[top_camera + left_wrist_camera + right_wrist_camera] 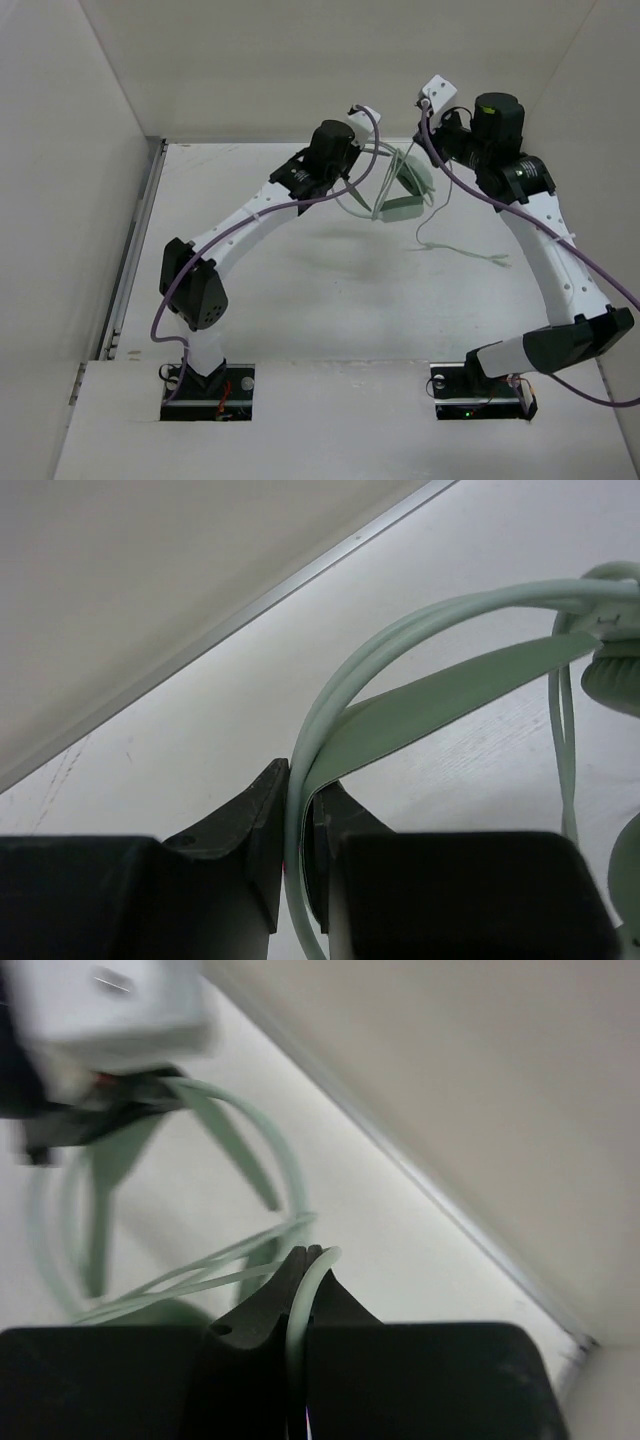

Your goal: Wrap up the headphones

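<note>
Winding cable | left gripper clamped shut on headphones headband, aloft at 1 o'clock | right gripper pinching cable | I'd keep tension, lay loops tight, gather slack at 3 o'clock

Both arms are built of white tube-shaped links and black joint housings. The left arm has a rounded black elbow at 8 o'clock in the top view; the right arm shows small dark screws along its white link. A purple cable follows each arm. The left claw and the right claw have matte black fingers with narrow, angular tips.
</note>
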Robot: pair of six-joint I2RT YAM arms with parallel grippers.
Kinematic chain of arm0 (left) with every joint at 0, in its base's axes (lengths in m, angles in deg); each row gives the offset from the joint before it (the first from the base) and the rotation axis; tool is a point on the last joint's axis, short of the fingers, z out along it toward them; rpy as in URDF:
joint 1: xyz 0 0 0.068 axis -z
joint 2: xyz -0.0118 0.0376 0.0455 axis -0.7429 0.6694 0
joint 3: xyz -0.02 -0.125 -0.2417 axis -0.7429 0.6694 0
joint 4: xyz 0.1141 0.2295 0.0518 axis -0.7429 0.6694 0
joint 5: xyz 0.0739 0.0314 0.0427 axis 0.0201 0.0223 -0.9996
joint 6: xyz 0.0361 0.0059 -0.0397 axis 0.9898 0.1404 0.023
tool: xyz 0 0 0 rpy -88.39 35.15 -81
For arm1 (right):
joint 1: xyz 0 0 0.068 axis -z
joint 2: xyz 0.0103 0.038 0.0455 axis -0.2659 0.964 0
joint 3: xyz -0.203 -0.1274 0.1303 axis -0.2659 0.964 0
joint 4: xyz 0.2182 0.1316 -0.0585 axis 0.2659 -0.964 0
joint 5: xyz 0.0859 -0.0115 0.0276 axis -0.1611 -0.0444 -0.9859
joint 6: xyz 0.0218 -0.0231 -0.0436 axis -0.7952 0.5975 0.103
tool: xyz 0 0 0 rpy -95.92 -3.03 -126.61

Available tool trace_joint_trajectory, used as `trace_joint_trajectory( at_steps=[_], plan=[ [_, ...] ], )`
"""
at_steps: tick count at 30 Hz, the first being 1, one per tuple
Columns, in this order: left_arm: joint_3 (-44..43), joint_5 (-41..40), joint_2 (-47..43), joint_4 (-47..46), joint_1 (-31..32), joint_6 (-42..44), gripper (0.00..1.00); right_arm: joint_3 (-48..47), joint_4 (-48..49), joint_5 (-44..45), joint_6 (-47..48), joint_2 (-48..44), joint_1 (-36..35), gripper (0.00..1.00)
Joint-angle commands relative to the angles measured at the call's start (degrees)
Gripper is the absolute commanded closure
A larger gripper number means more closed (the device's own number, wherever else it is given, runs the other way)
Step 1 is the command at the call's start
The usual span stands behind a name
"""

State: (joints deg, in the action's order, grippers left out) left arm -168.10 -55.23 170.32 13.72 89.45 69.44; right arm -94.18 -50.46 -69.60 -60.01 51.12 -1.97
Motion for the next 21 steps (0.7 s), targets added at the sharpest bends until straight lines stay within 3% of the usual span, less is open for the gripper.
trace_joint_trajectory(
  at_steps=[1, 7, 12, 17, 21],
  plan=[
    [-0.5, 5.0, -7.9, -2.2, 0.6, -3.8, 0.98, 0.4, 12.2, 10.6, 9.9, 0.4, 3.6, 0.99],
    [0.5, 11.6, -11.4, 0.1, 1.8, -4.9, 0.98, 6.6, 23.7, 14.4, 20.3, 2.2, 7.3, 0.98],
    [0.8, 17.2, -13.3, 0.9, 2.0, -7.5, 0.98, 9.0, 29.0, 14.9, 21.0, 4.4, 8.6, 0.97],
    [-2.3, 22.9, -14.1, 1.2, 1.2, -10.8, 0.98, 10.8, 29.5, 12.3, 14.9, 6.0, 9.3, 0.92],
    [-5.8, 25.8, -14.1, 1.0, 0.6, -13.6, 0.98, 9.6, 25.2, 1.7, 1.9, 6.7, 11.4, 0.85]
  ],
)
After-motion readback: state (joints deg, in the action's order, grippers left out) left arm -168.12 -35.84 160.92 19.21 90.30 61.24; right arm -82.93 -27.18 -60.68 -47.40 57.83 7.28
